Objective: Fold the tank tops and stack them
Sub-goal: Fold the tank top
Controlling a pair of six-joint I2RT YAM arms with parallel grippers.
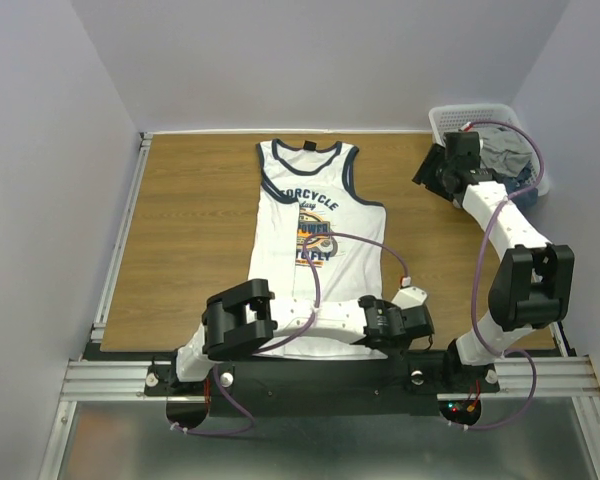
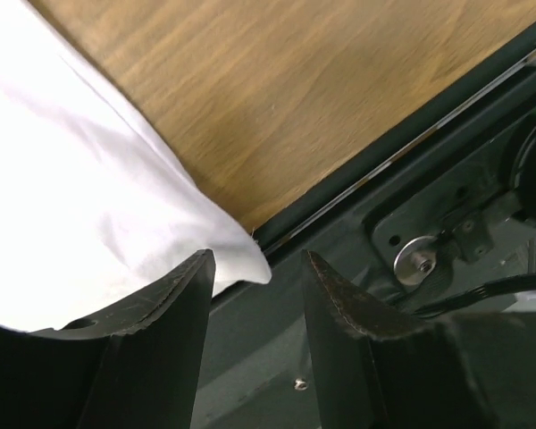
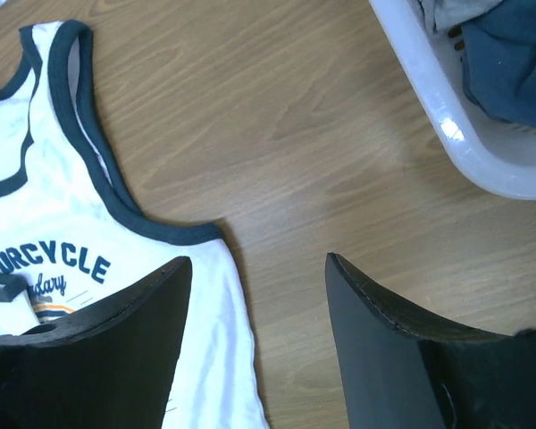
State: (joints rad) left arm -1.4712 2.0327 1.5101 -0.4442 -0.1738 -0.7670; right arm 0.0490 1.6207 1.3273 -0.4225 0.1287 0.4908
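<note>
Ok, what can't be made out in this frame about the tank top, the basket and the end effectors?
Tank top hem: top view, the left arm lies across it.
Chest print: top view, a cable crosses it; right wrist view, a finger cuts it off.
Basket contents: grey and blue cloth, partly behind the right arm, cropped in the right wrist view.
Left end effector: open by the hem corner; contact unclear.

The white-shelled arms (image 1: 508, 222) with black joints trail thin purple cables (image 1: 538, 160). The right gripper (image 3: 259, 257) has matte black wedge fingers.
</note>
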